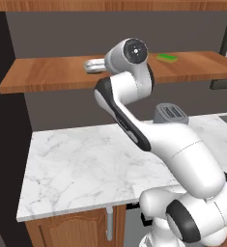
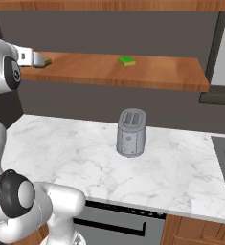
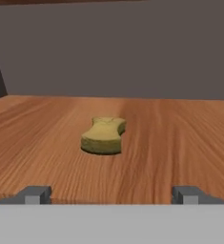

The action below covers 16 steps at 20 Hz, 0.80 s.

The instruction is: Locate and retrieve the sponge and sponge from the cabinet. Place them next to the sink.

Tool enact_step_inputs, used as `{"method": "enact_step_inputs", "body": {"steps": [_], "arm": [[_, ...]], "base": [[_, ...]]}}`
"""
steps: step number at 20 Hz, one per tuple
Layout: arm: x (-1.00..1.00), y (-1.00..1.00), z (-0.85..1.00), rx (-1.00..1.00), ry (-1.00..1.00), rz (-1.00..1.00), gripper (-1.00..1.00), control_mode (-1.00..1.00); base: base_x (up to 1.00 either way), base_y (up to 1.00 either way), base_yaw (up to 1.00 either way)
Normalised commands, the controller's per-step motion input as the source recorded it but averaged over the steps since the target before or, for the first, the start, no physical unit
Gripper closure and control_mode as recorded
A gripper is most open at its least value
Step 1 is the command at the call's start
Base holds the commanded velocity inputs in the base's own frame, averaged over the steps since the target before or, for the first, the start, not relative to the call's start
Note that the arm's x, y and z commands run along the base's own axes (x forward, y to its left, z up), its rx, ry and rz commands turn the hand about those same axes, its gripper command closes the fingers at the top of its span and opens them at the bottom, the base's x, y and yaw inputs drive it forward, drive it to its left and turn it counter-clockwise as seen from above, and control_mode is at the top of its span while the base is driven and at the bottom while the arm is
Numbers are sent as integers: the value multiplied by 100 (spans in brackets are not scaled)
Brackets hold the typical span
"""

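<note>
Hand view: olive sponge (image 3: 104, 136) lies on the shelf (image 3: 180, 143), ahead of the spread, empty fingers (image 3: 35, 194). Step: reaching for first sponge. Next: advance, close. Green sponge (image 2: 127, 61) farther right.

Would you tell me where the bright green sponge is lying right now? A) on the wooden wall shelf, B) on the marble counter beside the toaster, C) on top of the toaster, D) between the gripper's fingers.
A: the green sponge lies flat on the wooden shelf, above the toaster, apart from the gripper at the shelf's other end.
</note>
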Motion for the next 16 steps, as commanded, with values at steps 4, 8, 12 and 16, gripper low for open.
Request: {"method": "enact_step_inputs", "body": {"steps": [4,8,12,16], "arm": [[35,4,-6,-3,4,-1,-100,-100],[42,0,-4,-1,5,0,-100,-100],[35,0,-1,0,1,0,-100,-100],[18,9,-2,0,0,0,-100,-100]], "base": [[0,0,0],[0,0,0],[0,0,0],[0,0,0]]}}
